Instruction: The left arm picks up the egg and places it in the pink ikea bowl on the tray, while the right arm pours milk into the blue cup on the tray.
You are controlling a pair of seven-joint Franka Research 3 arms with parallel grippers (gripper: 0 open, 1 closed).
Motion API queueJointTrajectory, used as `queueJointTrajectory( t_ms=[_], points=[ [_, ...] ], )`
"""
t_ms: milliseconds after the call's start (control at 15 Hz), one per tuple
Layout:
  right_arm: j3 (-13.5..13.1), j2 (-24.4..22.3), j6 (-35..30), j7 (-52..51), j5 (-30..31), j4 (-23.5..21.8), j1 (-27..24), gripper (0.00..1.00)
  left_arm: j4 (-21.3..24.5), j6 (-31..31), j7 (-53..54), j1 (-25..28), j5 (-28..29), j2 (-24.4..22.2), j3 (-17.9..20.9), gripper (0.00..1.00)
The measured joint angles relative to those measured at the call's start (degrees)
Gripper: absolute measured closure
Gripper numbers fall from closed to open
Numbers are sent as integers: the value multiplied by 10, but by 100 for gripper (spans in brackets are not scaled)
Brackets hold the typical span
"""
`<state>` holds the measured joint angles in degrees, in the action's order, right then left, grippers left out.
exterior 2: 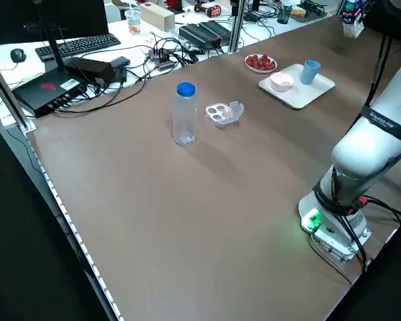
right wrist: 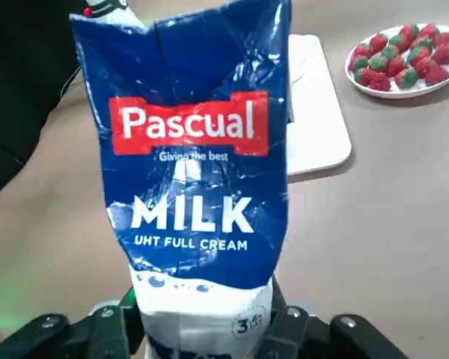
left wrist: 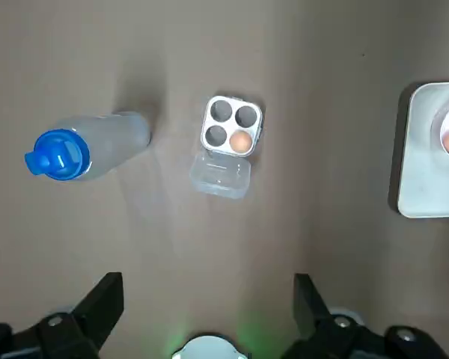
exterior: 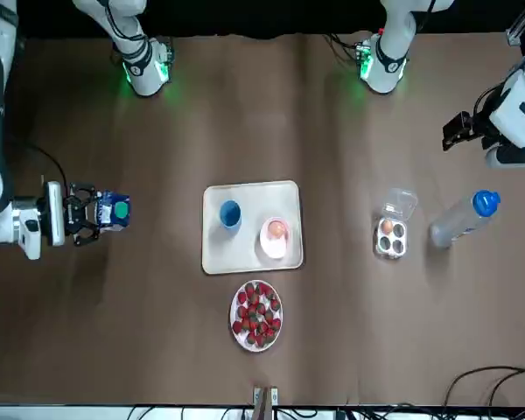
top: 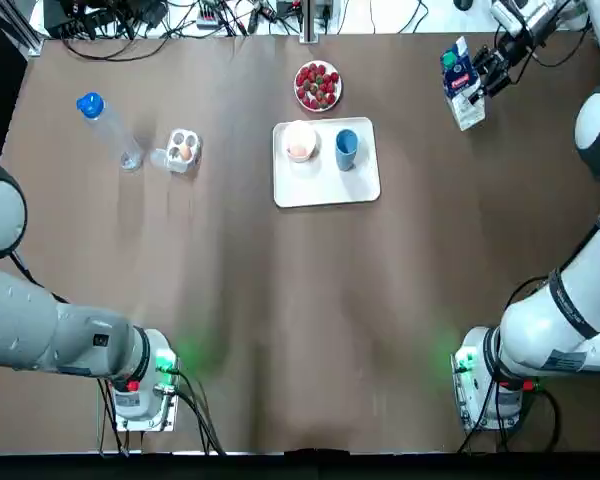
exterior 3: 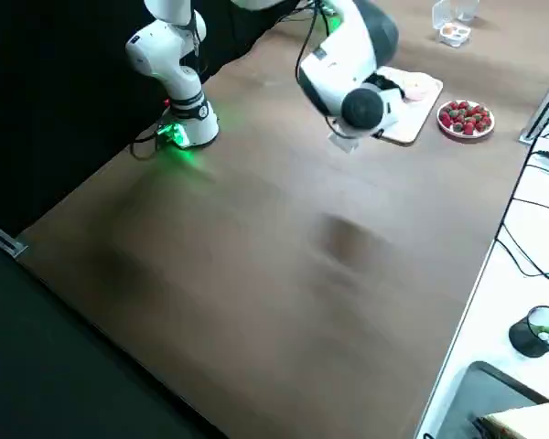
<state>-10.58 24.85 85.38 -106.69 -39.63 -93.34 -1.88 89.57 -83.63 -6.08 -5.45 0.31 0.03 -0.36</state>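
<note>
A white tray (top: 361, 186) lies mid-table with a pink bowl (top: 300, 141) and a blue cup (top: 346, 148) on it. One egg (exterior: 276, 229) rests in the bowl. Another egg (left wrist: 240, 141) sits in the open clear carton (top: 181, 150) to the tray's left. My left gripper (left wrist: 206, 303) hangs open and empty high above the table, on the near side of the carton, apart from it; the front view also shows the left gripper (exterior: 460, 131). My right gripper (top: 487, 72) is shut on a blue Pascual milk carton (right wrist: 200, 176) at the far right, well away from the tray.
A clear bottle with a blue cap (top: 108, 130) stands just left of the egg carton. A plate of strawberries (top: 318, 86) sits behind the tray. Cables and desk gear run along the far edge. Both arm bases (top: 140, 385) stand at the near edge.
</note>
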Motion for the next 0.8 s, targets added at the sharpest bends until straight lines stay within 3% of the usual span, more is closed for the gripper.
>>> queueJointTrajectory(
  t_ms=[467,800],
  points=[
    [-1,-40,36,190,54,-8,114,41,0,0,1,0,0,0,0,0],
    [-2,-56,42,256,85,-9,175,42,0,0,1,0,0,0,0,0]
  ],
)
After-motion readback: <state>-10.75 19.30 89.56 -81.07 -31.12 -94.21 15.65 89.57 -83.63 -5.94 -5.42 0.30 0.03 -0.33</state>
